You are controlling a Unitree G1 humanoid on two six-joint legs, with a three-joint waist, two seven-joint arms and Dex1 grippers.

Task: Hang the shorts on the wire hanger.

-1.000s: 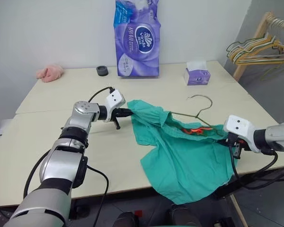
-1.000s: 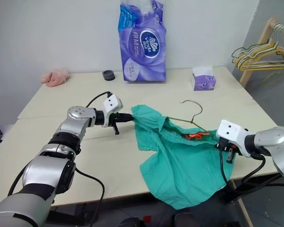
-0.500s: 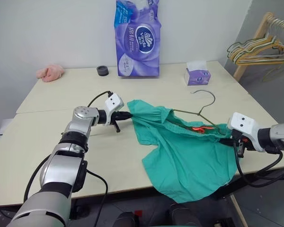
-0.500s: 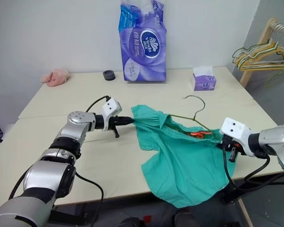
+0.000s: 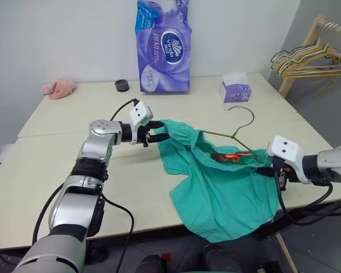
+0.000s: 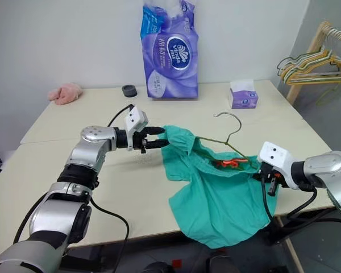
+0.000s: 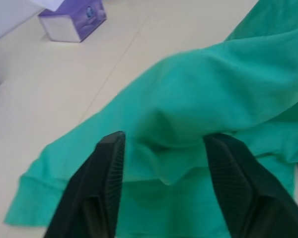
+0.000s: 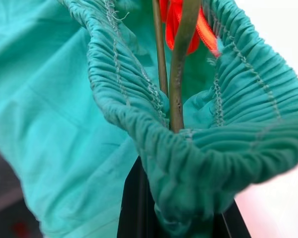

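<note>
The shorts (image 5: 219, 185) lie on the worktop (image 5: 45, 165) near its front edge, one part hanging over it. The wire hanger (image 5: 233, 133) sits partly inside them, its hook sticking out behind. Behind the shorts stands a tissue-roll pack (image 5: 163, 45); behind and right, a tissue box (image 5: 236, 90); far behind-left, a cloth (image 5: 59, 87) and a small ring (image 5: 123, 85).

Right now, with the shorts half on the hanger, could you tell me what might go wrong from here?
1. The left tool stands open at the shorts' edge, so that end hangs free and may slide down the wire hanger.
2. Much of the cloth hangs over the table edge; its weight could drag it off.
3. The right tool is shut on waistband and wire together; pulling may bunch the cloth.
</note>
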